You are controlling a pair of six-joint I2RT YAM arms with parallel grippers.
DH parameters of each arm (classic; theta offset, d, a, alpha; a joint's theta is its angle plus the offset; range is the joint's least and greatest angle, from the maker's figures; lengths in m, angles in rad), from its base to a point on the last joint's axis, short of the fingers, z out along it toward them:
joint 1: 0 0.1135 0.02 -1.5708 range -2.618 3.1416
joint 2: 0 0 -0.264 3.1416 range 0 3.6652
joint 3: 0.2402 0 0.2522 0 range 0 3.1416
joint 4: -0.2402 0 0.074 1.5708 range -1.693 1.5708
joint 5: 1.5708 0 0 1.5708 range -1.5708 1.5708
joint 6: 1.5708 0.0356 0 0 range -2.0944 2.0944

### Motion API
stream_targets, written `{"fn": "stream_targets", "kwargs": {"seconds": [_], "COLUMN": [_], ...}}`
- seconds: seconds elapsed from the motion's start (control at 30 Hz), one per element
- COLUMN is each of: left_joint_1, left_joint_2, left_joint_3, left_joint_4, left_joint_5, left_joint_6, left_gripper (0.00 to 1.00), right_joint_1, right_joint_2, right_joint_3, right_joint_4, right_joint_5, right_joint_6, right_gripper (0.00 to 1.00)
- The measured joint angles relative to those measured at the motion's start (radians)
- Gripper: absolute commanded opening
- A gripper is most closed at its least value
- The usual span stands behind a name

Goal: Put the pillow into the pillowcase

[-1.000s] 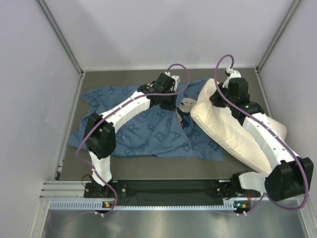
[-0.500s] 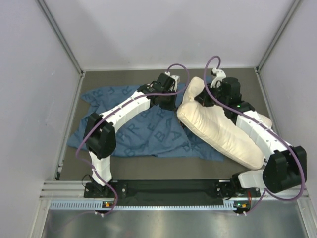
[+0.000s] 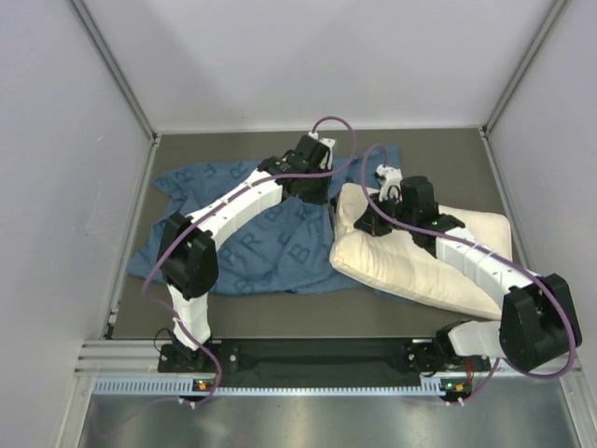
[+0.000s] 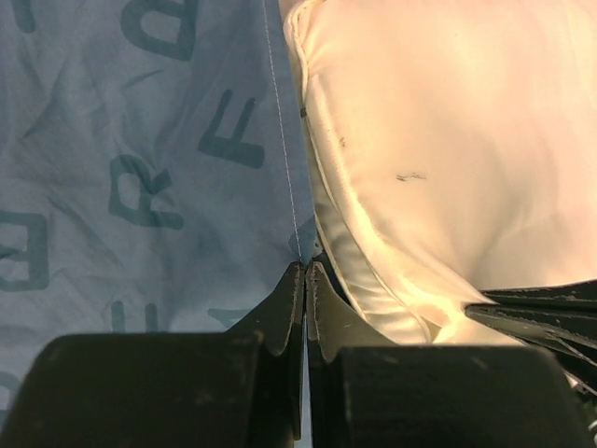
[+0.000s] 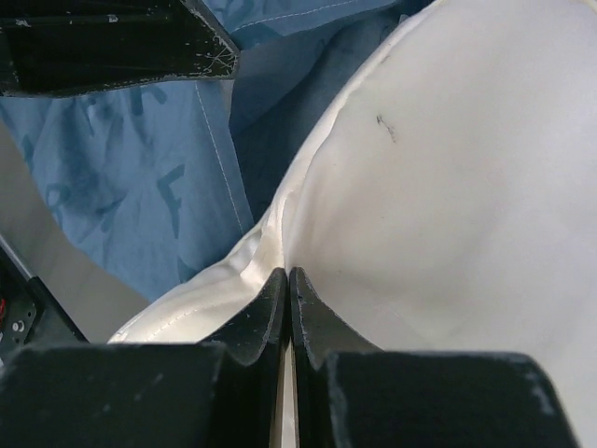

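Barely started: the pillow [image 3: 420,266] lies wholly outside, over the right end of the blue pillowcase [image 3: 247,243], with the left gripper [image 4: 305,271] pinched on the pillowcase hem and the right gripper [image 5: 287,277] clamped on the pillow's seam, so all the stuffing is left.

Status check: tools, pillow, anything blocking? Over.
Left tool shut, pinching pillowcase edge. Right tool shut on pillow seam. Pillow not yet inside, its end beside that edge. No obstruction seen.
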Motion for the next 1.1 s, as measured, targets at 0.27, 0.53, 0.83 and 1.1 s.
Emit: {"fn": "stream_targets", "kwargs": {"seconds": [0.27, 0.53, 0.83, 1.1], "left_joint_1": [0.0, 0.002, -0.005, -0.005], "left_joint_2": [-0.016, -0.046, -0.069, -0.08], "left_joint_3": [-0.014, -0.039, -0.042, -0.038], "left_joint_4": [0.007, 0.006, -0.003, -0.032], "left_joint_5": [0.043, 0.086, 0.15, 0.172], "left_joint_6": [0.008, 0.023, 0.045, 0.067], "left_gripper": [0.0, 0.0, 0.0, 0.0], "right_joint_1": [-0.002, -0.009, -0.049, -0.101], "right_joint_2": [0.122, 0.247, 0.48, 0.64], "right_joint_3": [0.091, 0.21, 0.531, 0.751], "right_joint_4": [-0.054, -0.131, -0.23, -0.344], "right_joint_5": [-0.068, -0.128, -0.176, -0.185], "right_joint_6": [-0.038, -0.046, -0.052, -0.041], "right_gripper": [0.0, 0.0, 0.0, 0.0]}}
